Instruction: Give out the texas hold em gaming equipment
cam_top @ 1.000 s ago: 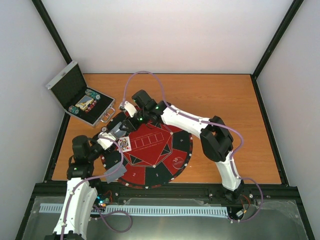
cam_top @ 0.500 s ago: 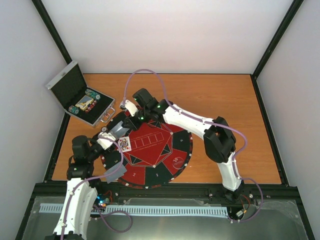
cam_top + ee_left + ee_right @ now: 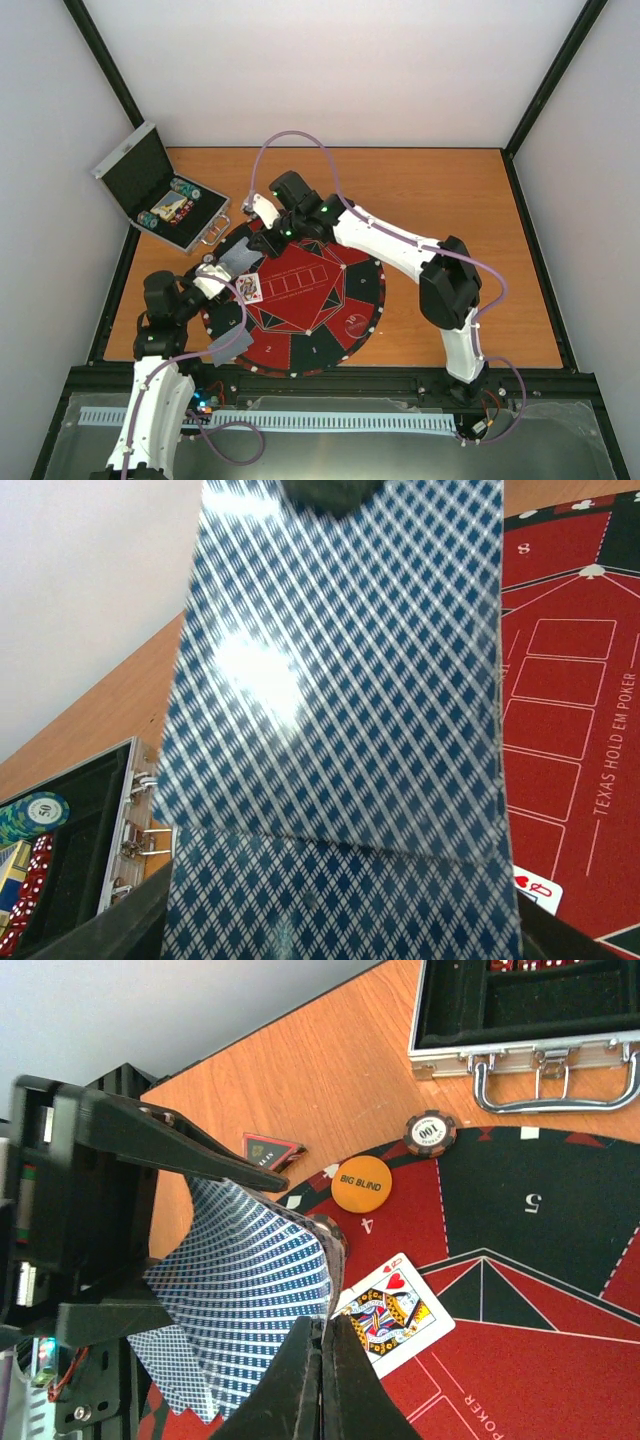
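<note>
My left gripper (image 3: pixel 218 278), part open, holds a deck of blue-checked playing cards (image 3: pixel 340 860) over the left edge of the mat; the deck hides its jaws in the left wrist view. My right gripper (image 3: pixel 323 1325) is shut on the edge of the top card (image 3: pixel 250 1270), which bends upward off the deck. A face-up queen of hearts (image 3: pixel 395 1313) lies on the red mat (image 3: pixel 320 300). An orange BIG BLIND button (image 3: pixel 361 1182), a dark 100 chip (image 3: pixel 430 1133) and a dark triangular marker (image 3: pixel 268 1150) lie near mat segment 4.
The silver case (image 3: pixel 160 190) stands open at the far left, with chips (image 3: pixel 35 812) and dice inside; its handle (image 3: pixel 555 1090) faces the mat. A face-down card (image 3: pixel 230 345) lies at the mat's near-left edge. The wooden table (image 3: pixel 450 200) extends to the right.
My right arm's elbow has swung right and its wrist has drawn slightly away from me, bending the top card. The left arm has stayed put.
</note>
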Available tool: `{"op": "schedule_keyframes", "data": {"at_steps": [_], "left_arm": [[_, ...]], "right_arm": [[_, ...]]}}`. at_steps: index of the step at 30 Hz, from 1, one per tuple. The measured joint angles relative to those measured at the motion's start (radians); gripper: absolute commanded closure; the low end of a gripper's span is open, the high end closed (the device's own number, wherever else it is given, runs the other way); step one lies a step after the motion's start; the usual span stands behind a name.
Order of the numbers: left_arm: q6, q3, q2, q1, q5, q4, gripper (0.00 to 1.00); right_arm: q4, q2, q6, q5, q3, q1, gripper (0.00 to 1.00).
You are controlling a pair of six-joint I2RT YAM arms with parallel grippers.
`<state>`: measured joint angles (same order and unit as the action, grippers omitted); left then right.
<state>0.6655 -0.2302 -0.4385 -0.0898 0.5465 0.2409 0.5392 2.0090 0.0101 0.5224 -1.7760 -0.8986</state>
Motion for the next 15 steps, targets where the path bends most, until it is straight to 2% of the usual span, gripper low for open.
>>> {"op": "schedule_keyframes", "data": {"at_steps": [9, 15], "left_arm": [[-0.004, 0.000, 0.000, 0.000, 0.000, -0.007, 0.44], [-0.007, 0.000, 0.003, 0.000, -0.002, -0.009, 0.44]], "right_arm": [[0.002, -0.072, -0.015, 0.002, 0.000, 0.014, 0.97], [-0.018, -0.130, -0.020, -0.026, 0.009, 0.069, 0.97]]}}
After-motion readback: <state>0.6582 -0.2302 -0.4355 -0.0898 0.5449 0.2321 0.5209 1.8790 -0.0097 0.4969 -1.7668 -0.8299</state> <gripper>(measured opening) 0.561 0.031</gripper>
